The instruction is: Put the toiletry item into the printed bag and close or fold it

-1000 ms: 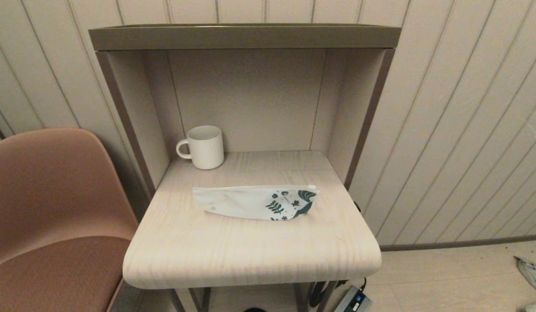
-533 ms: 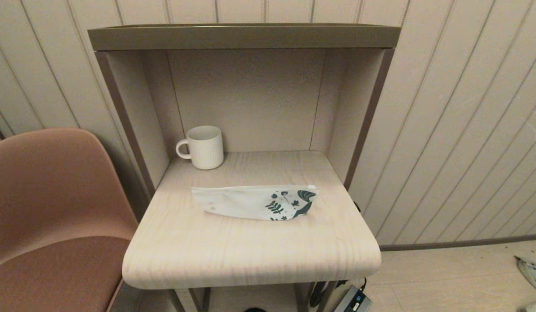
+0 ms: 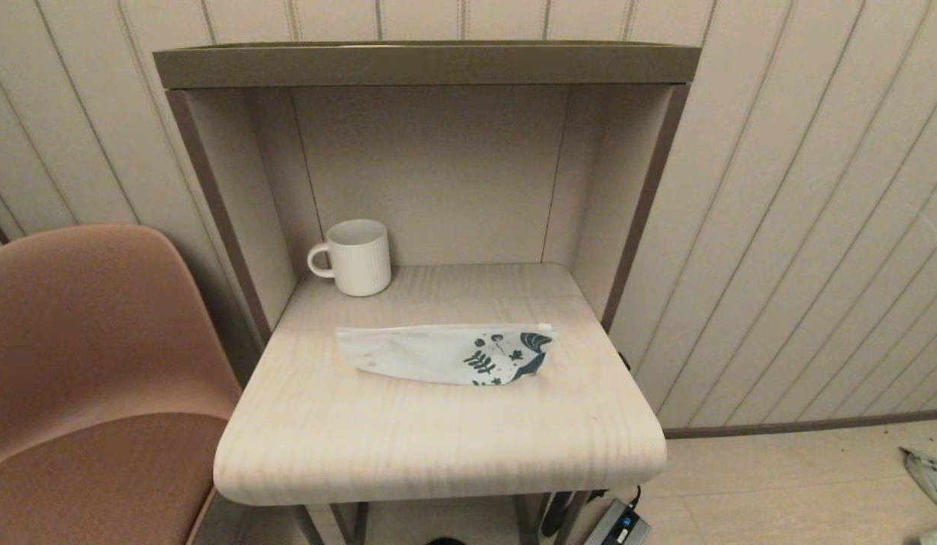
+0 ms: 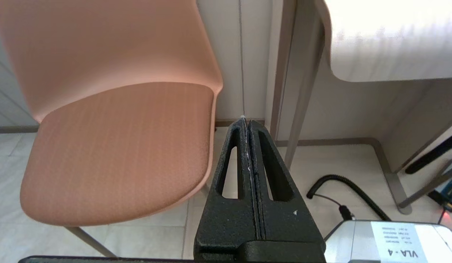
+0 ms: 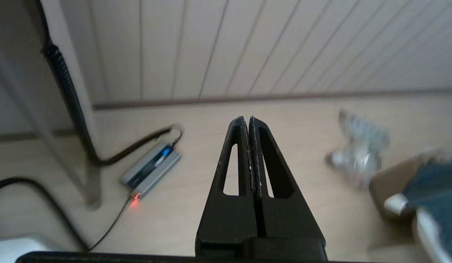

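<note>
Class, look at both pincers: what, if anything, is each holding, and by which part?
Nothing is held. The left pincer and right pincer are both shut and empty.

Both grippers have matte black, tapered jaws, each pierced by a long triangular slot.

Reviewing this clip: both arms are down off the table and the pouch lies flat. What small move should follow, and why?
Probably none beyond holding parked. The printed bag lies flat on the table, no loose toiletry item shows, and the left gripper and right gripper hang shut, empty, below table height.

Pale panelled wall (image 3: pixel 801 189) behind a wooden shelf-desk (image 3: pixel 438 446) — terracotta chair (image 3: pixel 90 356) beside it
</note>
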Tool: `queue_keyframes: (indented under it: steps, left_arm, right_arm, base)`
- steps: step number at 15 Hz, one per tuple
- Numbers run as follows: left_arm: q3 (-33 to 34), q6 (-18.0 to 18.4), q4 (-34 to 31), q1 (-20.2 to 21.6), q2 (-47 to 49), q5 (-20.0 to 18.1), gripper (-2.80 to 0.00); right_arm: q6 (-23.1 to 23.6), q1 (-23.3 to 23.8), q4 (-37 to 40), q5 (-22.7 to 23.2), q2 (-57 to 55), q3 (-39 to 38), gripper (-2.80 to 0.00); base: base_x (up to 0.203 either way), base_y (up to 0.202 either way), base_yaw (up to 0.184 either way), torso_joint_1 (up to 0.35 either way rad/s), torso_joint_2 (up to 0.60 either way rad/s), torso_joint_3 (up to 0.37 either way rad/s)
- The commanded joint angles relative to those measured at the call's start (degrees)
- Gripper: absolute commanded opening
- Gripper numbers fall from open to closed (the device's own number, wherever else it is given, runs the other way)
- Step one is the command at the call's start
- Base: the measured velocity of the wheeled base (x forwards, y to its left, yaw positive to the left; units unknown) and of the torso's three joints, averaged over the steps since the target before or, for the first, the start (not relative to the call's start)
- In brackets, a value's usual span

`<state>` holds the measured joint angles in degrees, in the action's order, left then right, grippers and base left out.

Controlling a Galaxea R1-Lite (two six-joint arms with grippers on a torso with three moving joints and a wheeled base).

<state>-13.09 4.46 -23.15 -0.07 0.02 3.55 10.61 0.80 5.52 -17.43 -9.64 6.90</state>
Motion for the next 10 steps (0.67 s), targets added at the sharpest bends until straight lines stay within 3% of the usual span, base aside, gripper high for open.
queue_keyframes:
  steps: [1, 3, 4, 8, 10]
  left_arm:
    - [2.54, 0.57, 0.12, -0.01, 0.05, -0.51, -2.80]
    - [5.49, 2.46, 4.38, -0.01, 0.00, -8.19, -2.80]
    - [5.74, 1.96, 5.00, -0.01, -0.02, -8.89, -2.80]
    - [5.80, 1.51, 5.13, -0.01, -0.01, -8.38, -2.80]
    - [5.89, -1.24, 5.34, -0.01, 0.06, -8.00, -2.80]
  right_arm:
    - [1.20, -0.46, -0.27, 6.14, 8.00, -1.67, -2.80]
    - [-0.49, -0.83, -0.75, 16.37, 9.55, -3.29, -2.80]
    - [-3.24, -0.88, -0.84, 19.16, 9.55, -3.70, -2.80]
    - [-9.27, -0.98, -1.88, 19.46, 9.64, -5.73, -2.80]
    - [-11.51, -0.98, -3.32, 18.55, 9.64, -6.15, -2.80]
  base:
    - [0.000, 0.000, 0.000, 0.000, 0.00, 0.000]
    - [0.000, 0.000, 0.000, 0.000, 0.00, 0.000]
    - [0.000, 0.000, 0.000, 0.000, 0.00, 0.000]
    - [0.000, 0.000, 0.000, 0.000, 0.00, 0.000]
    - [0.000, 0.000, 0.000, 0.000, 0.00, 0.000]
